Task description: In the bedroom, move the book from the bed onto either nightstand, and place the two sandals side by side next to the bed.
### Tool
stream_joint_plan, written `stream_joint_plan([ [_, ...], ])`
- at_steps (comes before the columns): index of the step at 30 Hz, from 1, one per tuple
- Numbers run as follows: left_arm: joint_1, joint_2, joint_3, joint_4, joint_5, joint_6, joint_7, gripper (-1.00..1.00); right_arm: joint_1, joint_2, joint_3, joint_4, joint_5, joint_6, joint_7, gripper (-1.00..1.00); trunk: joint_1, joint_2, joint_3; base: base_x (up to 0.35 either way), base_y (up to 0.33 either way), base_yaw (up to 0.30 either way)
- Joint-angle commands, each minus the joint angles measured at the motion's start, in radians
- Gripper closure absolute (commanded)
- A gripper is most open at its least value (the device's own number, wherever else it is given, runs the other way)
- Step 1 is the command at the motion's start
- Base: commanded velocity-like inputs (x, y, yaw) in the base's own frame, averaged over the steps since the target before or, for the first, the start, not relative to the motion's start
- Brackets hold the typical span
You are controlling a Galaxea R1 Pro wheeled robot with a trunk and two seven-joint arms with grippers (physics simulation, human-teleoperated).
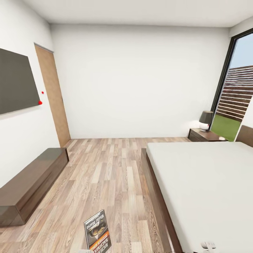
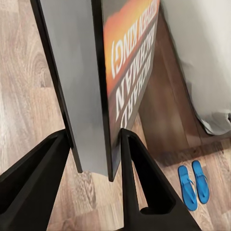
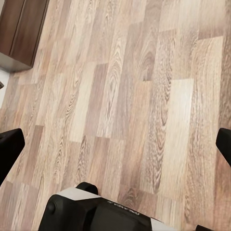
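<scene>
My left gripper [image 2: 96, 149] is shut on the book [image 2: 120, 72], its black fingers [image 2: 144, 183] pressing both covers near the lower edge. The book [image 1: 96, 232] stands upright low in the head view, above the wood floor, left of the bed [image 1: 203, 182]. The two blue sandals [image 2: 193, 185] lie side by side on the floor beside the bed's dark frame [image 2: 163, 106]. The nightstand [image 1: 205, 135] stands at the bed's far side by the window, a lamp [image 1: 206, 120] on top. My right gripper [image 3: 115, 147] is open above bare floor.
A long low dark-brown bench cabinet [image 1: 31, 182] runs along the left wall under a dark screen [image 1: 17, 80]. A wooden door [image 1: 52, 95] is in the far left corner. Wood floor [image 1: 109, 168] lies between bench and bed. The robot's base [image 3: 96, 211] shows beneath the right gripper.
</scene>
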Motion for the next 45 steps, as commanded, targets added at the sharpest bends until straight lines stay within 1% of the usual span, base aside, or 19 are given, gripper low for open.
stream_joint_plan([
  [1, 0.0, 0.0, 0.0, 0.002, 0.006, -0.001, -0.005, 1.0, 0.0, -0.001, 0.004, 0.0, -0.01, 0.009, 0.002, -1.0, 0.0, -0.001, -0.002, 0.0, 0.0, 0.0],
  [11, 0.0, 0.0, 0.0, 0.002, 0.006, -0.001, -0.008, 1.0, 0.0, -0.001, 0.004, 0.0, -0.01, 0.009, 0.002, -1.0, 0.0, -0.001, -0.014, 0.032, 0.0, 0.0],
  [29, 0.0, 0.002, 0.002, 0.002, 0.008, 0.001, -0.012, 1.0, 0.0, 0.001, 0.007, 0.0, -0.009, 0.009, 0.001, -1.0, 0.0, -0.001, -0.015, 0.311, 0.0, 0.001],
  [34, 0.0, 0.002, 0.001, 0.001, 0.008, 0.001, -0.011, 1.0, 0.0, 0.001, 0.007, 0.0, -0.009, 0.009, 0.001, -1.0, 0.0, -0.001, -0.015, 0.31, 0.0, 0.176],
  [45, 0.0, 0.002, 0.002, 0.002, 0.008, 0.001, -0.011, 1.0, 0.0, 0.001, 0.007, 0.0, -0.009, 0.009, 0.001, -1.0, 0.0, -0.001, -0.015, 0.185, 0.002, 0.048],
])
